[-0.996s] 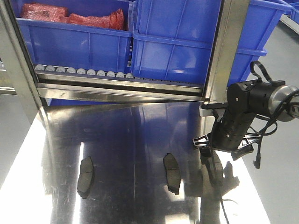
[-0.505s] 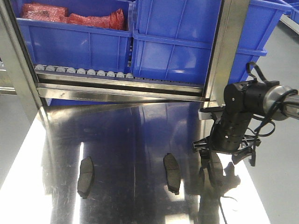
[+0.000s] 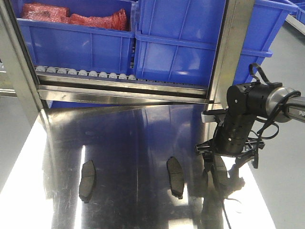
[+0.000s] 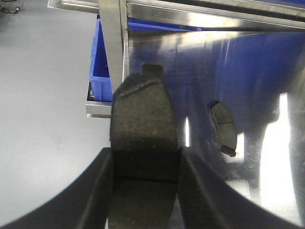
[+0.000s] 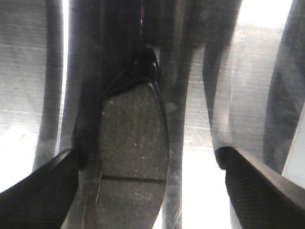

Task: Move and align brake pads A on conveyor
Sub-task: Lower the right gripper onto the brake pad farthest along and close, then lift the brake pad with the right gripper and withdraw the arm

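My left gripper [image 4: 145,191] is shut on a dark grey brake pad [image 4: 142,124], gripping it by its long sides and holding it in the air beside the steel table's left edge. My right gripper [image 5: 152,191] is open, just above a third pad [image 5: 133,138] that lies flat on the steel between its fingers, nearer the left one. In the front view the right gripper [image 3: 225,157] hangs over the table's right side. Two more pads lie on the steel, one on the left [image 3: 87,180] and one in the middle [image 3: 175,176]. The steel table is the conveyor.
The shiny steel table [image 3: 133,138] ends at a rack with rollers and blue bins [image 3: 176,43] behind it. A steel post [image 3: 228,52] stands just behind my right arm. A blue bin [image 4: 101,62] sits low beside the table's left post [image 4: 113,47].
My right arm has barely moved and keeps its open gripper just above the pad on the table. The two other pads on the table have not moved.
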